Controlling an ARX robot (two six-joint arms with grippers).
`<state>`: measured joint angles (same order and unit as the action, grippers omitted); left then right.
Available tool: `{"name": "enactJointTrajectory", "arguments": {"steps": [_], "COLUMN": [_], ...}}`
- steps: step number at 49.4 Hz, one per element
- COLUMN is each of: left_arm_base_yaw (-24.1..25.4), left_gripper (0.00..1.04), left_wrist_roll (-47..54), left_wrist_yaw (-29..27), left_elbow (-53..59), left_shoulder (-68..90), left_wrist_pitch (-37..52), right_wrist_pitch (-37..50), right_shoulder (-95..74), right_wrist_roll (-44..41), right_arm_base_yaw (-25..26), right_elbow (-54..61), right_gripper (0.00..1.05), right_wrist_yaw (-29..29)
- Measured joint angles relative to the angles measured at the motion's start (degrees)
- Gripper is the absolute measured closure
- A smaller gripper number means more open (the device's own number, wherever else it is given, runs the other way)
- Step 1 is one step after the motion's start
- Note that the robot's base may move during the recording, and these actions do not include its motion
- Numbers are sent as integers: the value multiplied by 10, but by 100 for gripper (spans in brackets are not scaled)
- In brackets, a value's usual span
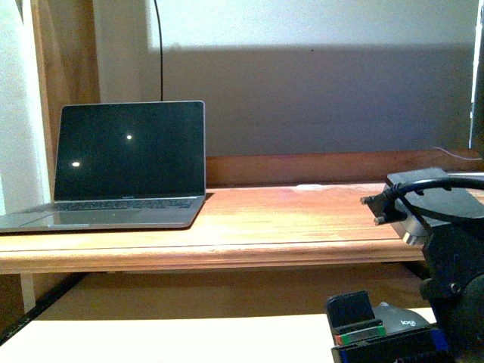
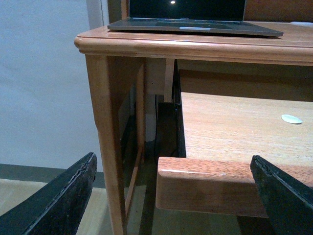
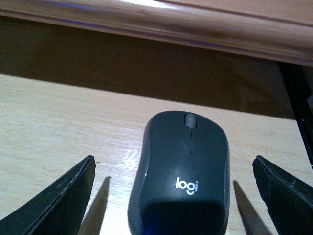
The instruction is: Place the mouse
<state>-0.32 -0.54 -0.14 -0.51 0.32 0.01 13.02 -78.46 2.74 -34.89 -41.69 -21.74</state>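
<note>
between the right fingers [image 3: 61,200]: the mouse [image 3: 180,171] lies centred, a gap on each side, neither finger touching it.
right gripper [image 3: 173,164]: spread wide, grasping nothing; you have not closed on anything yet.
long axis: it runs straight away from the wrist, scroll wheel at the far end toward the desk edge [image 3: 195,24], so the fingers flank the long sides.
where it rests: flat on the pale lower board [image 3: 49,122], below the desk top; in the front view it peeks out low on the right, beside the right arm [image 1: 454,249].
left gripper [image 2: 173,164]: spread too, empty, facing the desk corner and a pull-out shelf [image 2: 230,127] with a small white disc [image 2: 292,119]; no mouse in its view.
nearer arm: the right one, clearly.
next move, as a judgement: close squarely on the long sides, then lift; the desk top right of the laptop [image 1: 128,162] looks like the free spot.
</note>
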Motion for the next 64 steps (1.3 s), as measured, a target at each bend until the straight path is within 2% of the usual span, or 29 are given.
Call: {"name": "enactJointTrajectory", "arguments": {"steps": [26, 28, 31, 39, 54, 64], "left_arm_base_yaw": [0, 0, 0, 0, 0, 0], "left_gripper": [8, 8, 8, 8, 8, 8], "left_wrist_roll": [0, 0, 0, 0, 0, 0], "left_wrist_yaw": [0, 0, 0, 0, 0, 0], "left_elbow": [0, 0, 0, 0, 0, 0], "left_shoulder": [0, 0, 0, 0, 0, 0], "left_wrist_pitch": [0, 0, 0, 0, 0, 0], "right_wrist_pitch": [-27, -30, -31, -29, -23, -61], "right_shoulder": [-44, -44, -45, -45, 24, 88], "right_wrist_roll": [-6, -4, 1, 9, -12, -59], "right_arm_base_yaw": [25, 25, 25, 26, 26, 15], "right_elbow": [-21, -21, -22, -22, -10, -33], "right_gripper": [7, 12, 25, 48, 49, 49], "right_wrist_yaw": [-8, -8, -6, -5, 8, 68]}}
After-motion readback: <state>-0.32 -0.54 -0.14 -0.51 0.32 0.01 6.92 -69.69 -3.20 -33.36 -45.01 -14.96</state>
